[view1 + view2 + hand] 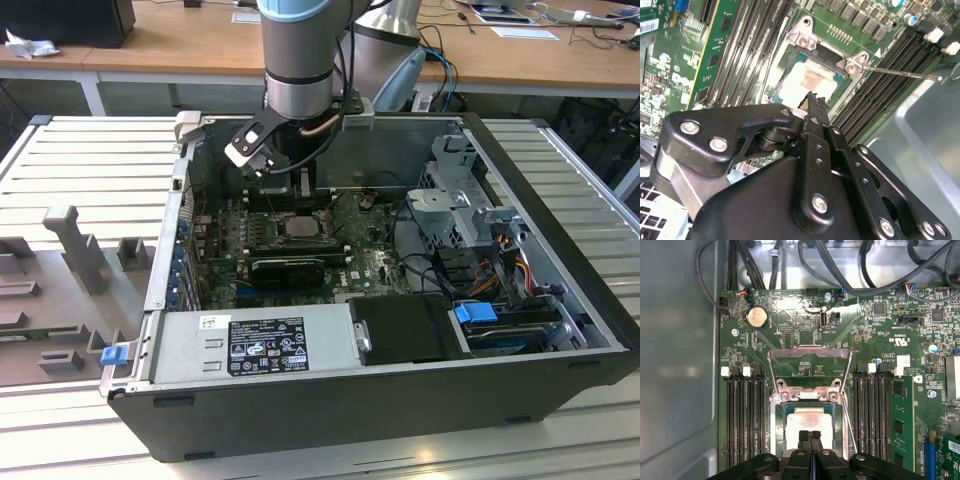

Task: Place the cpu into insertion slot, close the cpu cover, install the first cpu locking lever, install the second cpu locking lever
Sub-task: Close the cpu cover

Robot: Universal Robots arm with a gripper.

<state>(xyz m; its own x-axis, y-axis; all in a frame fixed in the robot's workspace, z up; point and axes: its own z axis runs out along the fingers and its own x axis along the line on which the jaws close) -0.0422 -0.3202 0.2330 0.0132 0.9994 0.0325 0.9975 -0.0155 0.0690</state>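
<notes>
Both fingers (803, 436) together above cpu (807, 419) seated in insertion slot (775, 426)

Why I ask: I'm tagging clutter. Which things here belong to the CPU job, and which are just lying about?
Job: cpu, lying in the insertion slot; cpu cover, open; locking lever; pincer, shut, over the cpu.
Lying about: memory slots; coin battery; cables; power supply.
</notes>
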